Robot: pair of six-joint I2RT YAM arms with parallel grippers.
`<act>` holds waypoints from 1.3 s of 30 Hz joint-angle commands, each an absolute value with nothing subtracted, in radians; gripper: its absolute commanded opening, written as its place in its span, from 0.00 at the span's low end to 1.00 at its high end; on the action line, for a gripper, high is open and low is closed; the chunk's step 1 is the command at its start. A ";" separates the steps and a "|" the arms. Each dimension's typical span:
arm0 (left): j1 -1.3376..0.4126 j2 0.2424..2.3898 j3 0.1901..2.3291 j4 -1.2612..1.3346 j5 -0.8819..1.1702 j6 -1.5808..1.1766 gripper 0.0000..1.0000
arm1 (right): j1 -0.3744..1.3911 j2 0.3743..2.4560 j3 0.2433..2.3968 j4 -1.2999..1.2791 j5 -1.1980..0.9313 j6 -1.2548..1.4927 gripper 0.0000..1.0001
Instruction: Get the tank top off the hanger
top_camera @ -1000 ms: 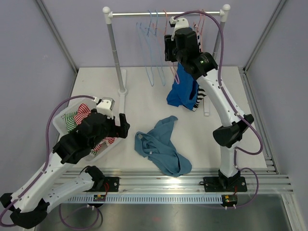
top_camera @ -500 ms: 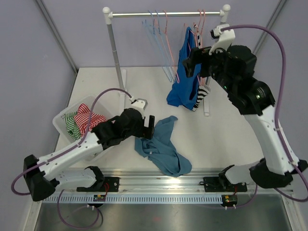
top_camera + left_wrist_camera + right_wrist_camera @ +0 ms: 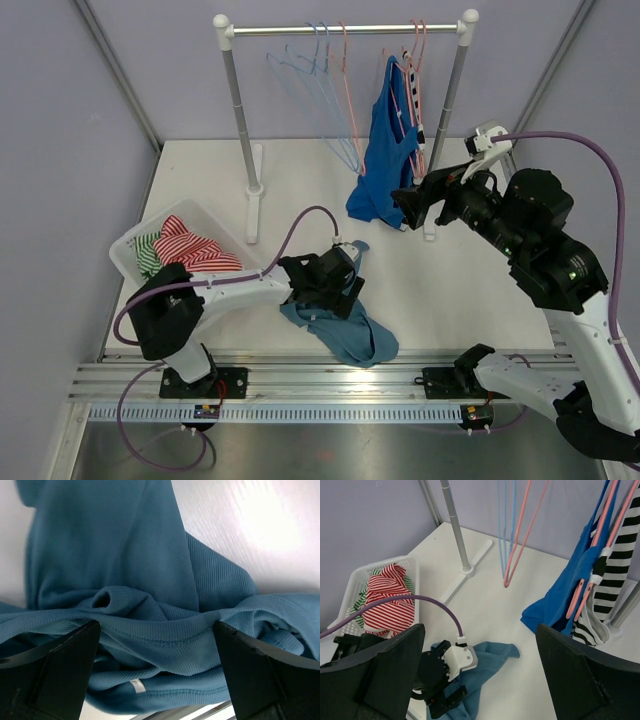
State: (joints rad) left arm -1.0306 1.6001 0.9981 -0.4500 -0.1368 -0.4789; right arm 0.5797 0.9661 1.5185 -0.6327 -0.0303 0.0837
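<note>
A teal tank top (image 3: 352, 336) lies crumpled on the table near the front edge, off any hanger. My left gripper (image 3: 338, 296) is down on its upper part. In the left wrist view the jaws stand wide apart with folds of the teal cloth (image 3: 150, 580) between them, so the left gripper (image 3: 156, 627) is open. A bright blue garment (image 3: 386, 150) hangs on a pink hanger on the rack, beside a black-and-white striped one (image 3: 615, 565). My right gripper (image 3: 408, 208) is open and empty, in the air in front of the rack's right post.
The clothes rack (image 3: 240, 110) stands at the back with several empty blue and pink hangers (image 3: 330, 90). A white basket (image 3: 125, 250) holding striped red and green clothes sits at the left. The rack's feet rest on the table.
My left arm has swung right and come down onto the teal tank top. My right arm has drawn back from the rack, up and to the right.
</note>
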 commanded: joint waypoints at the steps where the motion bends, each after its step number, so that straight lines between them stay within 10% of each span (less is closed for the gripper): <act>1: -1.045 1.632 0.980 -0.385 -0.088 -0.512 0.99 | 0.578 0.976 1.505 -0.598 -0.078 0.094 0.99; 6: -1.060 1.687 0.953 -0.380 -0.063 -0.505 0.63 | 0.578 0.976 1.486 -0.569 -0.094 0.104 0.99; 7: -1.063 1.680 0.951 -0.387 -0.069 -0.503 0.35 | 0.578 0.974 1.482 -0.565 -0.097 0.107 0.99; 10: -1.065 1.608 0.953 -0.411 -0.109 -0.503 0.00 | 0.578 0.974 1.483 -0.563 -0.100 0.106 1.00; 31: -0.599 1.075 1.474 -1.020 -0.601 -0.419 0.00 | 0.578 0.931 1.468 -0.514 -0.107 0.117 0.99; 39: -0.152 1.057 1.352 -0.957 -0.407 -0.382 0.00 | 0.578 0.982 1.503 -0.489 -0.140 0.117 0.99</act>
